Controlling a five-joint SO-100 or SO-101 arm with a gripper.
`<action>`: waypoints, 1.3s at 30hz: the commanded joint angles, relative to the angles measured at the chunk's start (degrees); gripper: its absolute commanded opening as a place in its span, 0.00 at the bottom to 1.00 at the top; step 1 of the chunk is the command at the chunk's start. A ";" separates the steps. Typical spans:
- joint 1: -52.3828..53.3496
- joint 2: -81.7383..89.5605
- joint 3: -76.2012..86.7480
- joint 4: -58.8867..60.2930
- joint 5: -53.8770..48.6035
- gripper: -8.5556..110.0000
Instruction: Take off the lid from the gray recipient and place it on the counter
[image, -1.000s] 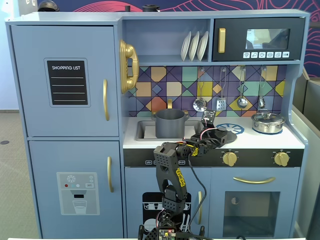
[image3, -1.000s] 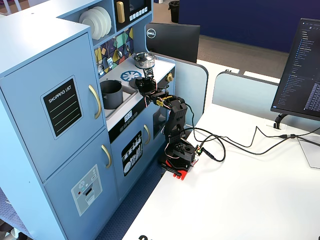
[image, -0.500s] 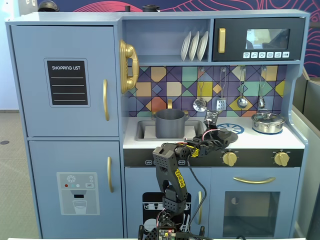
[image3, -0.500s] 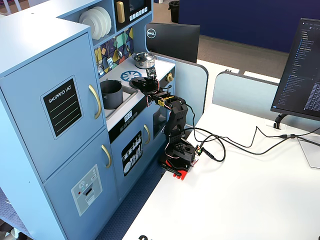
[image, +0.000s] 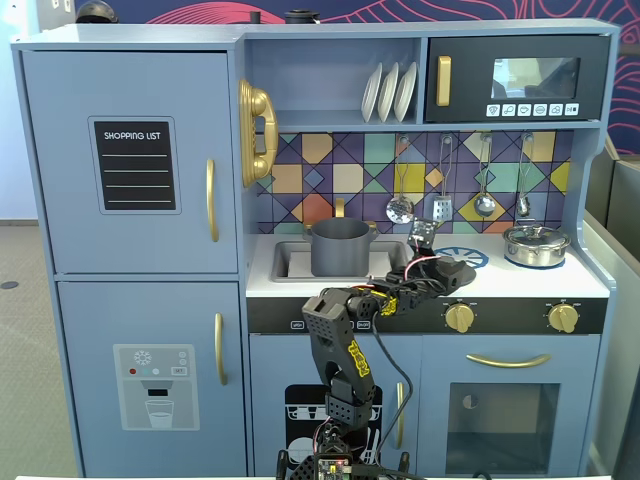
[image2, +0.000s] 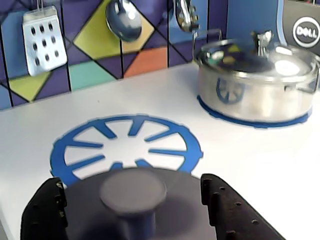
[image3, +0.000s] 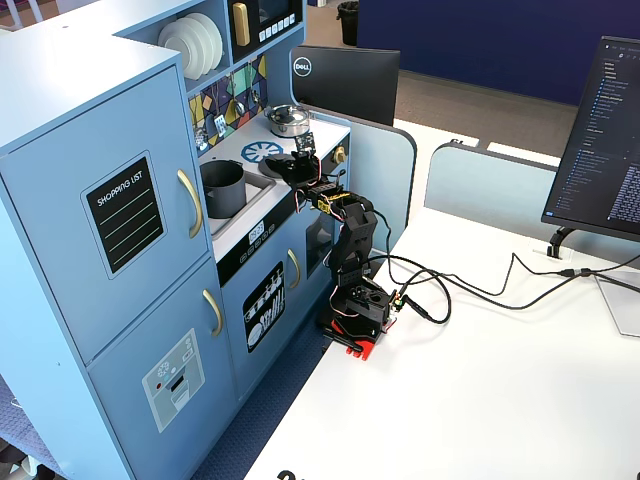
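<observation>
**Q:** Where is the lid right now?

**A:** On the counter. In the wrist view my gripper (image2: 135, 200) is open over the dark gray lid (image2: 132, 192), one black finger (image2: 44, 212) on each side of it and its knob facing the camera. The gray stockpot (image: 340, 246) sits uncovered in the sink, behind me and off to my side in a fixed view.

**Q:** So which step is this?

**A:** The release, I judge, after the set-down. The white counter (image2: 240, 165) lies under me, with the printed blue burner (image2: 127, 147) just ahead and the shiny silver pot (image2: 257, 82) farther off, ahead and to the right.

**Q:** What does the next move need?

**A:** Keep the fingers parted and back away from the lid, leaving it on the counter. I should stay well short of the silver pot.
</observation>
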 joint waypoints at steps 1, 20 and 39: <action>-0.18 5.54 -1.23 -0.88 -0.18 0.29; -21.01 52.91 -5.45 68.82 5.80 0.07; -34.28 70.66 39.81 93.60 4.92 0.07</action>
